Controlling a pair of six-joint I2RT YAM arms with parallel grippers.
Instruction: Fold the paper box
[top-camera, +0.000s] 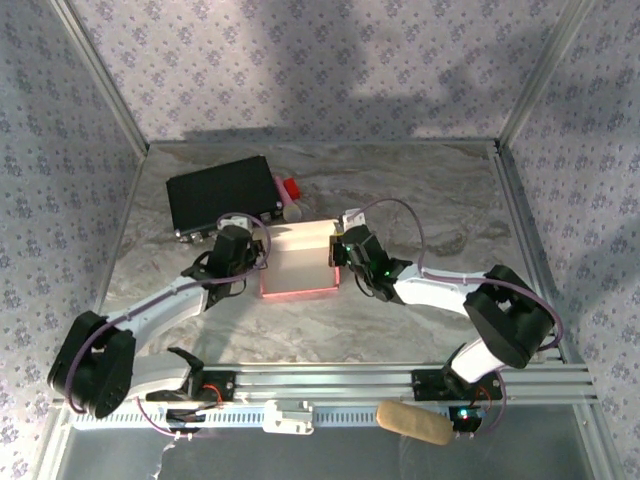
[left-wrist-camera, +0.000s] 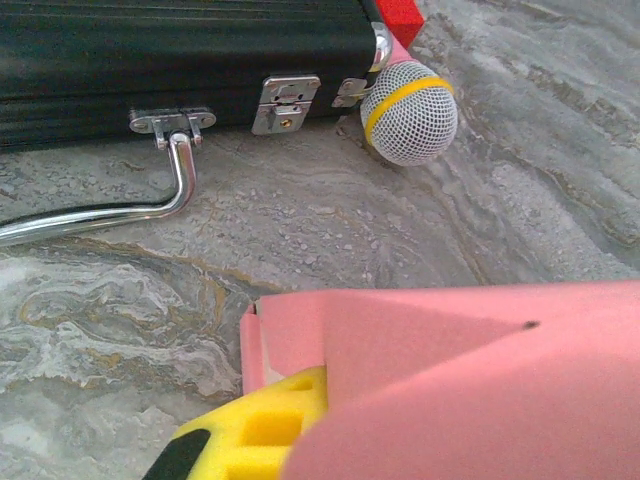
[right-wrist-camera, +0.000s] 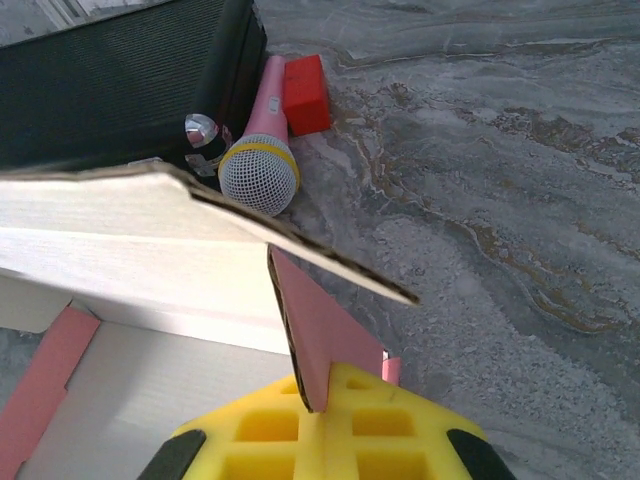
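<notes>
Paper box (top-camera: 300, 262), table (top-camera: 430, 200) ctr: L end effector (top-camera: 261, 259) & R end effector (top-camera: 337, 256) each clamped on opp. side walls, prob. keeping them upright for folding.

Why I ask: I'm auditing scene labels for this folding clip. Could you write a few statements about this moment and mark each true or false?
1. The paper box sits between the two arms with its walls raised. True.
2. The microphone has a blue ring round its head. False: the ring is yellow.
3. A black case lies beyond the box, toward the left. True.
4. The red block rests inside the paper box. False: it lies on the table, beside the microphone's pink handle.
5. The right tool is shut on a pink flap of the box. True.
</notes>
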